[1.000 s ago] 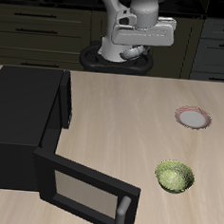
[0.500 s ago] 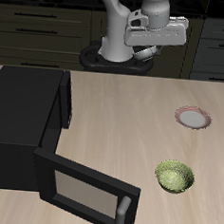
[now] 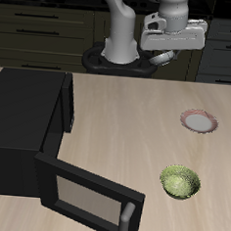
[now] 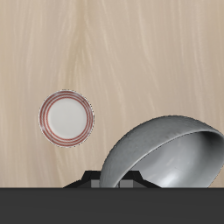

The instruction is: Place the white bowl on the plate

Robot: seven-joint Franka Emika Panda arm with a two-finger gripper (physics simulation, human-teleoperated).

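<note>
My gripper (image 3: pixel 165 57) hangs high above the back of the table and is shut on the white bowl (image 4: pixel 163 154), a whitish-grey metallic bowl held tilted by its rim. In the exterior view only a sliver of the white bowl (image 3: pixel 164 57) shows under the gripper body. The plate (image 3: pixel 198 121), pale with a reddish-pink rim, lies flat on the table, nearer the front edge than the gripper and off to one side. In the wrist view the plate (image 4: pixel 66 117) sits well apart from the bowl. My fingertips are partly hidden behind the bowl.
A yellow-green textured bowl (image 3: pixel 180 182) sits nearer the front edge than the plate. A black microwave (image 3: pixel 26 128) stands on the other side of the table, its door (image 3: pixel 89 197) swung open toward the front. The robot base (image 3: pixel 117 61) is at the back.
The gripper, holding the white bowl, has stayed at about the same height and moved sideways toward the plate's side of the table. Plate and green bowl have not moved.
</note>
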